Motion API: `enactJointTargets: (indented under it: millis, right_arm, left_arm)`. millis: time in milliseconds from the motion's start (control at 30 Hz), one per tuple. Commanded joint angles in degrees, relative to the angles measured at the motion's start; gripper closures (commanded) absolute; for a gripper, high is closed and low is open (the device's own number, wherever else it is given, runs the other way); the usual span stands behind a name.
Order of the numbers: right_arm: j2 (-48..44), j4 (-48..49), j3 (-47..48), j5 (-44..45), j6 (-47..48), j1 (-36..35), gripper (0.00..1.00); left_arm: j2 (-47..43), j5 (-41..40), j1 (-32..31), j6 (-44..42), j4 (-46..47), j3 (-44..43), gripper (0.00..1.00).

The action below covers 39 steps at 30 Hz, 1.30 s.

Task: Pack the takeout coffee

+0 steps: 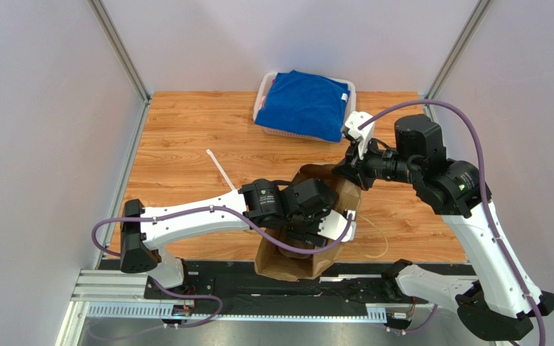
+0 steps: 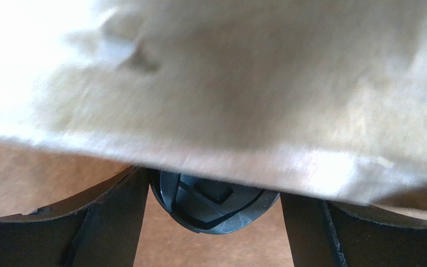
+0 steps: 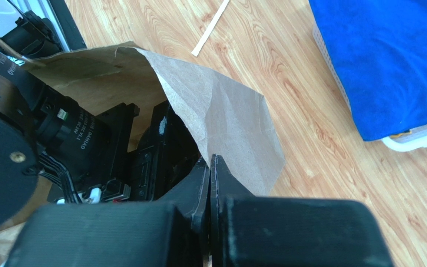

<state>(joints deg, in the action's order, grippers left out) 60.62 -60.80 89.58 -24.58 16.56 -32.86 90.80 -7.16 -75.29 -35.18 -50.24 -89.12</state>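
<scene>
The takeout coffee shows only as its round black lid (image 2: pixel 216 208), low in the left wrist view under a fold of the brown paper bag (image 2: pixel 243 83). My left gripper (image 2: pixel 214 186) reaches into the bag's mouth, and its two black fingers (image 2: pixel 115 222) stand wide with the lid's edges touching both. The cup's body is hidden. From above, the bag (image 1: pixel 287 263) lies at the table's near edge with the left gripper (image 1: pixel 321 232) in its opening. My right gripper (image 3: pixel 210 161) is shut on the bag's upper rim (image 3: pixel 227 117) and holds it up, seen from above as the right gripper (image 1: pixel 346 173).
A white basket (image 1: pixel 262 101) holding a folded blue cloth (image 1: pixel 305 104) stands at the back centre; the cloth (image 3: pixel 388 61) also shows in the right wrist view. A pale flat stick (image 1: pixel 220 168) lies on the wooden table left of the bag. Grey walls close both sides.
</scene>
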Motion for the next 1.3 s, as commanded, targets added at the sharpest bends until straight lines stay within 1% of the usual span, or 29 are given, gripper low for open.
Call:
enactJointTargets:
  millis: [0,167,267,433,600,867,1267]
  right_arm:
    - [-2.1,3.9,-1.0,-2.2,1.9,-0.4,1.00]
    - [-2.7,3.8,-1.5,-2.1,4.2,-0.4,1.00]
    - [-3.0,3.8,-1.5,-2.1,4.8,-0.4,1.00]
    - [-3.0,3.7,-1.3,-3.4,4.5,-0.4,1.00]
    - [-2.8,3.8,-1.1,-5.1,4.2,-0.3,1.00]
    - [-2.3,4.0,-1.1,-7.5,3.7,-0.4,1.00]
    - [-1.3,3.8,-0.6,-8.6,3.4,-0.4,1.00]
  left_arm:
    - [-4.2,-1.5,0.4,-0.3,3.2,0.6,0.56]
    - [-6.8,-1.9,0.3,0.2,3.1,1.6,0.56]
    - [-7.3,-3.6,0.3,0.8,3.0,2.2,0.56]
    - [-6.5,-4.6,0.4,1.2,5.6,4.2,0.56]
    - [-6.3,-3.1,0.8,1.3,7.9,6.1,0.56]
    - [-7.0,-2.9,1.8,0.7,12.9,10.2,0.56]
    - [-7.0,-2.8,3.5,1.0,16.1,14.8,0.57]
